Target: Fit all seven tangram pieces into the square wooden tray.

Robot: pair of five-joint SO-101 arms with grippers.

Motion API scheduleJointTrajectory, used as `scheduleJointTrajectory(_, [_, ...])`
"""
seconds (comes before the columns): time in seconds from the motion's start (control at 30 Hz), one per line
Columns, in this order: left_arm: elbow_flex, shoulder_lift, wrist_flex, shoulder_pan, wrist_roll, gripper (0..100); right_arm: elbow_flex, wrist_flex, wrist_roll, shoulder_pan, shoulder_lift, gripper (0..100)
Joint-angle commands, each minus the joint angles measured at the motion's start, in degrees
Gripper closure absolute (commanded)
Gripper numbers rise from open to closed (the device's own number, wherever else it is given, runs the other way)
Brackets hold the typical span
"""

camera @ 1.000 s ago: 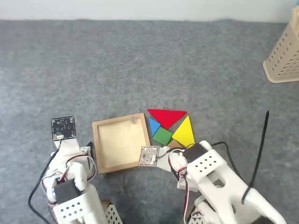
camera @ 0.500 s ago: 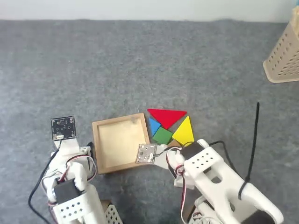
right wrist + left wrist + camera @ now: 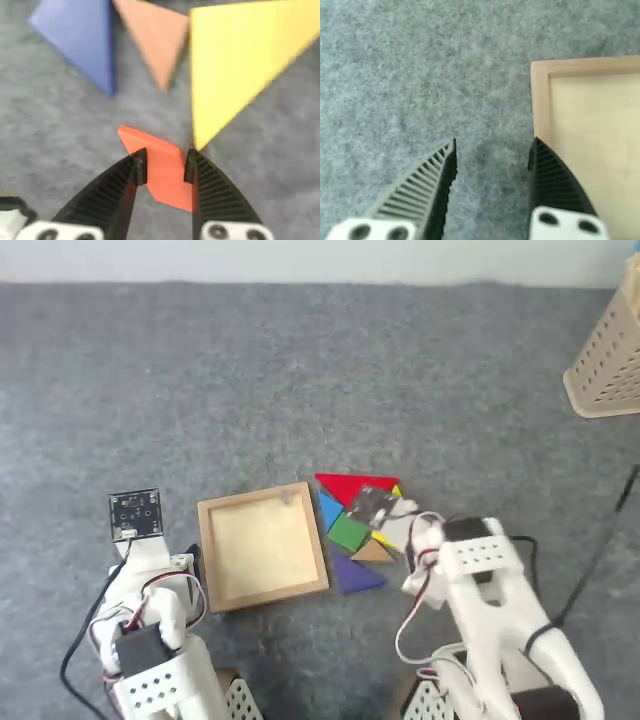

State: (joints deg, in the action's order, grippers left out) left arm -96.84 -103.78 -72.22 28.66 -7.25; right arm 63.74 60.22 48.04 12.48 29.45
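The square wooden tray lies on grey carpet with nothing in it. Just to its right lie a red triangle, a blue triangle, a green square, a tan triangle and a purple triangle. My right arm covers most of the yellow triangle. My right gripper is shut on an orange parallelogram beside the yellow one's tip. My left gripper is open low over the carpet, one finger above the tray's rim.
A beige slotted basket stands at the far right back. Open carpet stretches behind the tray and pieces. My left arm sits at the tray's near left.
My right arm swung right, away from the tray's near right corner, to above the yellow triangle. The purple and tan triangles now show. The left arm has not moved.
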Motion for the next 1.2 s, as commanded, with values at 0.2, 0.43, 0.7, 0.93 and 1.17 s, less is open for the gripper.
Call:
scheduleJointTrajectory(0.2, [0.31, -0.62, -0.18, -0.09, 0.53, 77, -10.99, -1.19, -9.49, -6.29, -0.66, 87.1])
scheduleJointTrajectory(0.43, [0.31, -0.62, -0.18, -0.09, 0.53, 77, -21.8, -0.04, -25.05, -1.63, -1.8, 87.1])
scheduleJointTrajectory(0.7, [0.31, -0.62, -0.18, -0.09, 0.53, 77, -36.13, 0.22, -38.24, 9.01, -19.12, 77.3])
scheduleJointTrajectory(0.93, [0.31, -0.62, -0.18, -0.09, 0.53, 77, -38.07, -0.66, -40.18, 12.88, -29.93, 76.8])
scheduleJointTrajectory(1.17, [0.31, -0.62, -0.18, -0.09, 0.53, 77, -35.69, -0.66, -40.26, 13.14, -30.64, 76.7])
